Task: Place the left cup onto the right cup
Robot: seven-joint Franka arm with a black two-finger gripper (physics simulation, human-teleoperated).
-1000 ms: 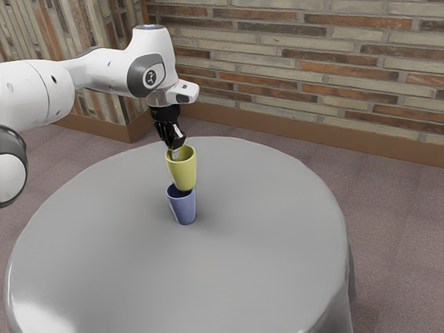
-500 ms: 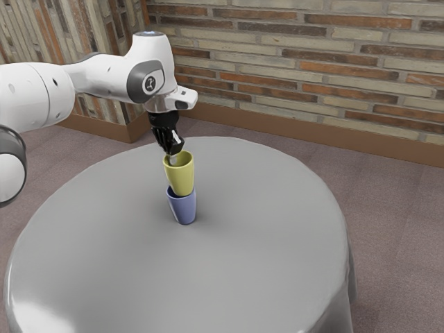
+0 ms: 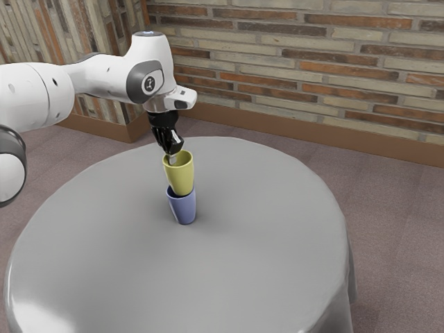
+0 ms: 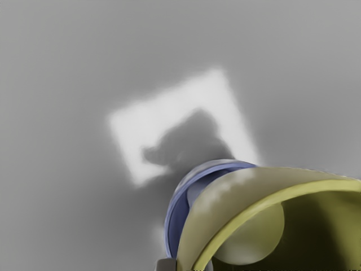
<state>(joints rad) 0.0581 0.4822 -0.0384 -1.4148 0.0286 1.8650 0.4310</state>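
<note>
We've got the upper cup [image 3: 179,173] sitting in the lower cup [image 3: 182,207] on the table [image 3: 277,250], left of frame centre, our gripper [image 3: 171,147] at its rim.

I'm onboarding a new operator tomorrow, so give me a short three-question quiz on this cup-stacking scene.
1. Multiple choice: what sits in the mouth of the blue cup?
A) a spoon
B) the yellow cup
C) nothing
2. True or false: the blue cup lies tipped on its side.
3. Fill in the blank: the gripper is at the yellow cup's ____.

Key: 1 B; 2 false, it stands upright; 3 rim.
</note>
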